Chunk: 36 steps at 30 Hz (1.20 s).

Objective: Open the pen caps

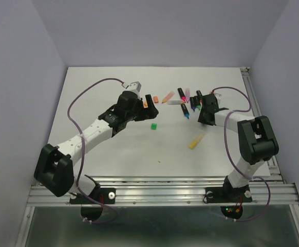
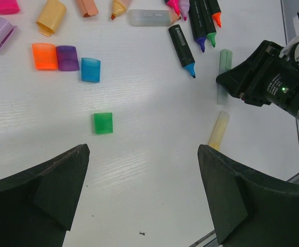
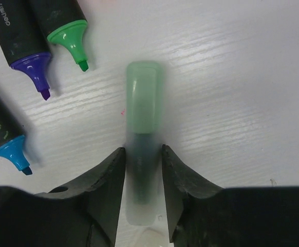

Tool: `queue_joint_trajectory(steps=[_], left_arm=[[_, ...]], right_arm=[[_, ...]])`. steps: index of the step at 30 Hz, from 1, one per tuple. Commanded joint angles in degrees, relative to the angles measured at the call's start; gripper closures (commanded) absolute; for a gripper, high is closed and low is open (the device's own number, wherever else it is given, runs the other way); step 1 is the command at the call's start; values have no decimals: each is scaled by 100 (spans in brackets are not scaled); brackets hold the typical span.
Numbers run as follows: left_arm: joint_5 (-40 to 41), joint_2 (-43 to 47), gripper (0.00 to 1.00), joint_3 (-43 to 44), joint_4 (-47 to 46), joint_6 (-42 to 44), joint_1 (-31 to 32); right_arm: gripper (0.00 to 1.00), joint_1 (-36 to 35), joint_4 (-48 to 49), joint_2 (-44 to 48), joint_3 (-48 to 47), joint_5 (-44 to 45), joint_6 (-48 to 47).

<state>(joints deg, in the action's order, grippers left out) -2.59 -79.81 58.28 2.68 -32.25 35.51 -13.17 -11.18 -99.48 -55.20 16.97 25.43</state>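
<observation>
My right gripper [image 3: 143,164] is pinched in on the pastel mint highlighter pen [image 3: 142,193]. Both fingers press against the sides of its barrel, and the pen lies flat on the white table [image 3: 242,103]. The pen's translucent green cap [image 3: 143,98] is on and sticks out past my fingertips. Just beside it lie three black-barrelled highlighters with bare tips: the green-tipped one [image 3: 62,25], the purple-tipped one [image 3: 29,51] and the blue-tipped one [image 3: 8,144].

My left gripper [image 2: 143,152] hangs above the table with its jaws spread wide and nothing between them. A small loose square green cap [image 2: 103,123] sits on the table just ahead of it. Farther out there's a little row of caps: an orange cap [image 2: 44,56] touching a purple cap [image 2: 67,57], with a blue cap [image 2: 90,70] just beside those. A pastel yellow pen [image 2: 219,131] lies near my left gripper's right-hand finger, between it and the right gripper. From here I can't tell whether that one has its cap on.
</observation>
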Motion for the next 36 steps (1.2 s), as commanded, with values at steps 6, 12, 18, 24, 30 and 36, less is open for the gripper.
queue_joint_trajectory(steps=[6, 12, 18, 24, 30, 36], left_arm=[[-84, 598, 1, -273, -391, -185, -17], [-294, 712, 1, -405, -496, -273, -17], [-593, 870, 1, -642, -865, -378, -17], [-558, 932, 1, -625, -1058, -694, -26], [-927, 730, 1, -660, -1480, -1125, -17], [-1060, 484, 1, -730, -1665, -1275, 114]], right_arm=[[81, 16, -33, 34, 466, 77, 94], [93, 25, 256, 481, 353, 122, -380], [99, 7, 423, 1360, 220, -956, -776], [99, -413, 1074, 2740, 1203, -3366, -311], [99, -1985, 1994, 3541, 1898, -2972, 93], [99, -2724, 1988, 3269, 1653, -2647, 15]])
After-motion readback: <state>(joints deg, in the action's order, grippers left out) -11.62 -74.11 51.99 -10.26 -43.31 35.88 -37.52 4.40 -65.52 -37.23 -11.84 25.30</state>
